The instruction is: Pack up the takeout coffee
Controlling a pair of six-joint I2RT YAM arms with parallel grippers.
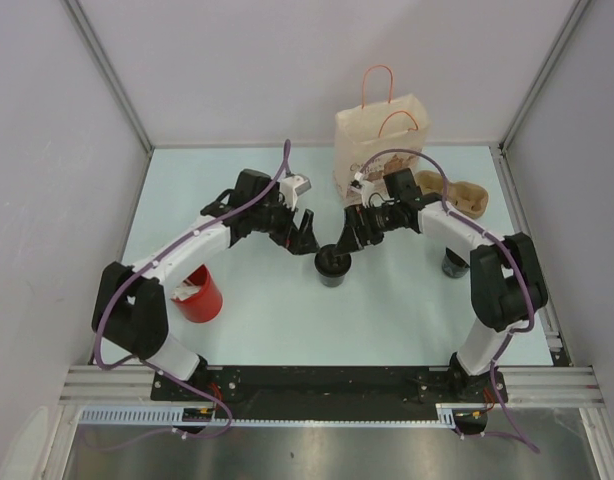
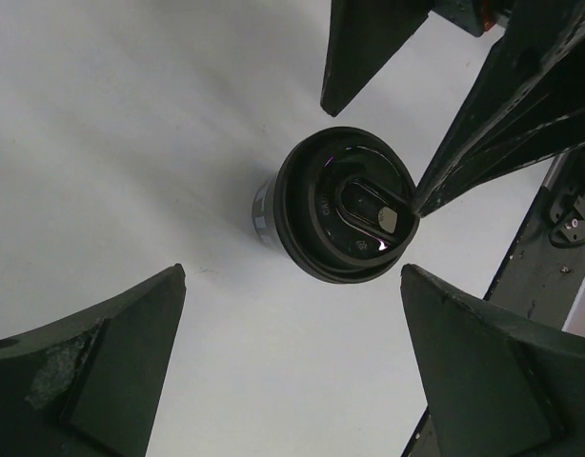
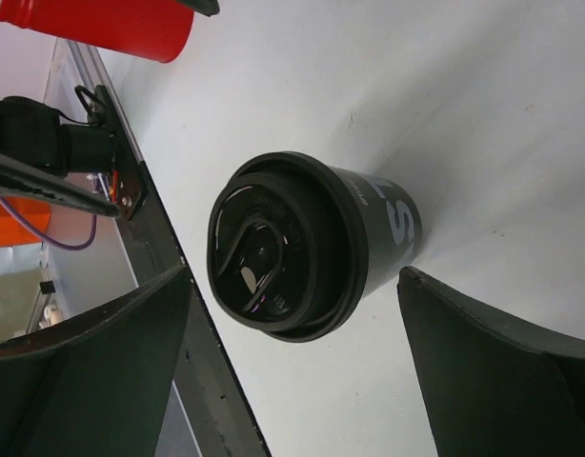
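The black lidded coffee cup (image 1: 332, 266) stands upright mid-tabletop (image 1: 267, 330), just beyond the right claw's (image 1: 349, 240) wide-spread fingers. The left claw (image 1: 305, 236), equally wide, hovers just beside it. A paper bag (image 1: 382, 150) stands behind.

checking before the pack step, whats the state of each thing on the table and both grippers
black lidded takeout coffee cup, upright, lid on, not gripped
brown paper bag with orange handles, standing upright
red plastic cup, upright, something white inside
left gripper, jaws open, holding nothing
right gripper, jaws open, just short of the coffee cup
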